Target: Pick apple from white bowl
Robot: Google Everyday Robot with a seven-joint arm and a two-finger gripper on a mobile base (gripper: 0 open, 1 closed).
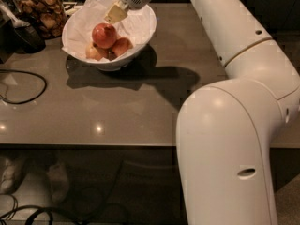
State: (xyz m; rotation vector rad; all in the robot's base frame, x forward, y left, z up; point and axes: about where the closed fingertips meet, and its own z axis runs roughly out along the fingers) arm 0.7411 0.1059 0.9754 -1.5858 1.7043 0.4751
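Note:
The deep red apple sits on top of two paler orange-pink apples in the white bowl, which is lined with crumpled white paper and stands at the back left of the grey table. My gripper hangs just above and behind the red apple, over the bowl's far side, a short gap apart from it. It holds nothing that I can see. The apple rests in the bowl.
A glass jar of brown snacks stands left of the bowl, with a dark object beside it. A black cable loops on the table's left. My white arm fills the right side. The table's front edge runs across.

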